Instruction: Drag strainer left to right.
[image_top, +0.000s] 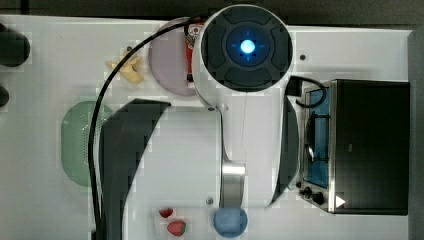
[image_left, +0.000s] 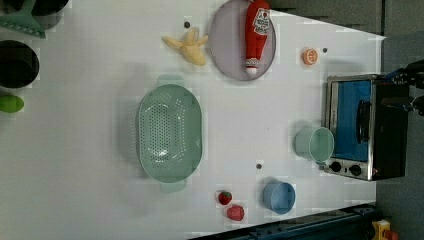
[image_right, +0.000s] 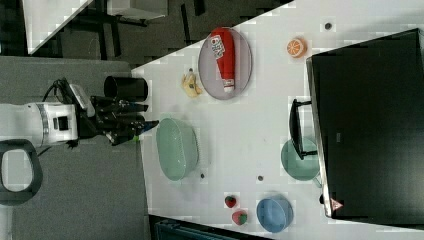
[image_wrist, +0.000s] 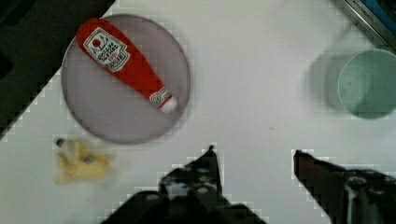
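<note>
1. Fingers (image_wrist: 254, 156), two black prongs, are standing apart with nothing between them in the wrist view; in the right view the fingers (image_right: 150, 123) are hanging high above the white surface.
2. Pale mint-green oval plastic strainer (image_left: 169, 132), dotted with tiny holes and carrying a small tab handle at each end, is sitting upright on the surface (image_left: 90, 150), toward the left view's left of centre; in the top view the strainer (image_top: 77, 142) is lying at the top view's left, partly covered by the arm.
3. Round grey-lilac plate (image_left: 230, 45) is carrying a red plastic ketchup bottle (image_left: 256, 35) lying on its side, well apart from the strainer.
4. Yellow peeled toy banana (image_left: 189, 46) is lying just beside the plate, between plate and strainer.
5. Small round mint-green cup (image_left: 315, 144) is standing close against the dark toaster oven with a blue door (image_left: 362, 127).
6. Round blue cup (image_left: 280, 196) is standing near two red toy strawberries (image_left: 230, 205).
7. Orange slice (image_left: 310, 56) is lying near the oven's far side.
</note>
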